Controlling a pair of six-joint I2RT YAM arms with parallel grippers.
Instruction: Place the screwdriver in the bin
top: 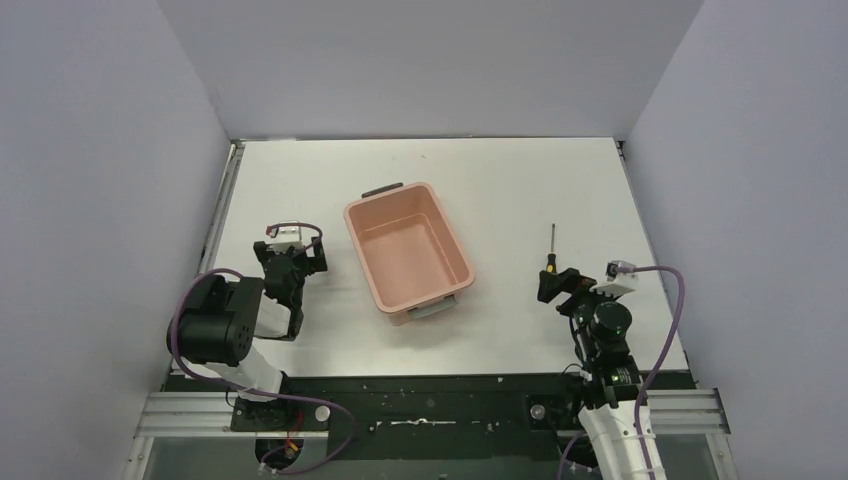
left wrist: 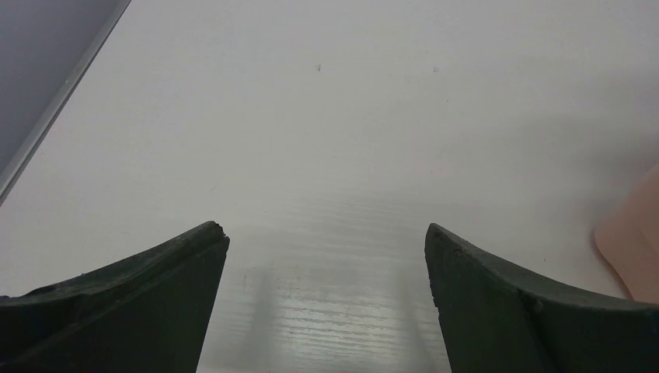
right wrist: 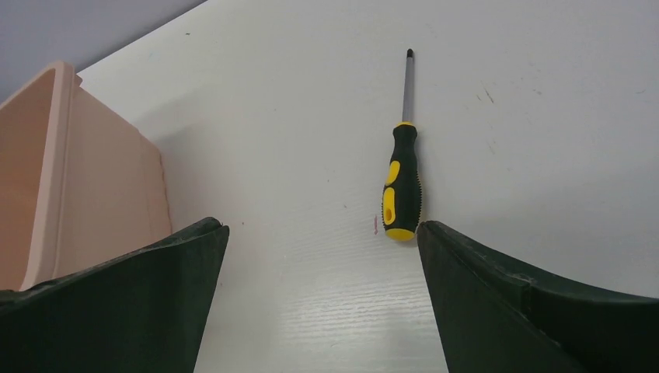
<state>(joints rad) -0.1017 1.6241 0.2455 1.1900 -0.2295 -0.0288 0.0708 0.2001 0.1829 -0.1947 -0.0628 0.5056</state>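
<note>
The screwdriver (top: 549,250) lies flat on the white table at the right, its thin shaft pointing away from the arms. In the right wrist view the screwdriver (right wrist: 402,185) shows its black-and-yellow handle just ahead of my right fingertip. My right gripper (top: 553,284) (right wrist: 322,233) is open and empty, just short of the handle's end. The salmon-pink bin (top: 408,250) stands empty at the table's middle, and its wall (right wrist: 85,186) shows at the left of the right wrist view. My left gripper (top: 296,262) (left wrist: 325,233) is open and empty over bare table, left of the bin.
The bin's rounded corner (left wrist: 637,249) shows at the right edge of the left wrist view. Grey walls enclose the table on three sides. A metal rail (top: 222,210) runs along the table's left edge.
</note>
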